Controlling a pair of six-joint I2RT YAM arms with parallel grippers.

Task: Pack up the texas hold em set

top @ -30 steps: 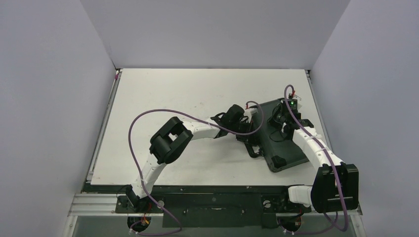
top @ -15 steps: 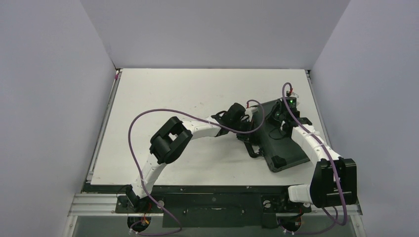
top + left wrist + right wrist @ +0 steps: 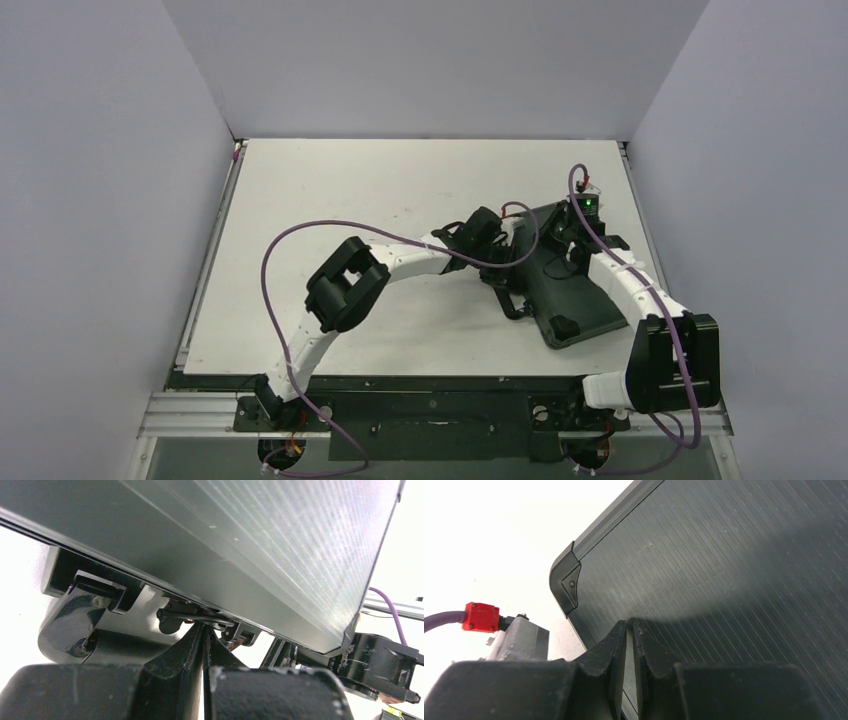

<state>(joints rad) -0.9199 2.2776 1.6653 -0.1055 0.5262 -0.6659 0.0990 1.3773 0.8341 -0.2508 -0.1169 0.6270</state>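
The case (image 3: 580, 295) lies shut on the right side of the table (image 3: 340, 190), set at a slant, with one corner toward the far edge and another toward my right arm's base. No chips, cards or dice show anywhere; only the closed black shell with its ribbed skin.

My left claw (image 3: 205, 626) is closed tight, its two fingers pressed flat together. From my left wrist I look up along the case's side: the ribbed panel fills the top of the view, the glossy black handle (image 3: 82, 630) hangs under it at the left, and my fingertips come to a point right at a thin metal latch (image 3: 197, 615) below the rim. I cannot tell whether the tips pinch that wire or only touch it.

My right claw (image 3: 629, 624) sits over the lid near its far corner, where a metal corner piece (image 3: 570, 582) is riveted on. Its fingers are all but together, with only a thin slit between them and nothing in it. A red plug (image 3: 481, 616) on a purple cable (image 3: 441, 621) shows beside them at the left.
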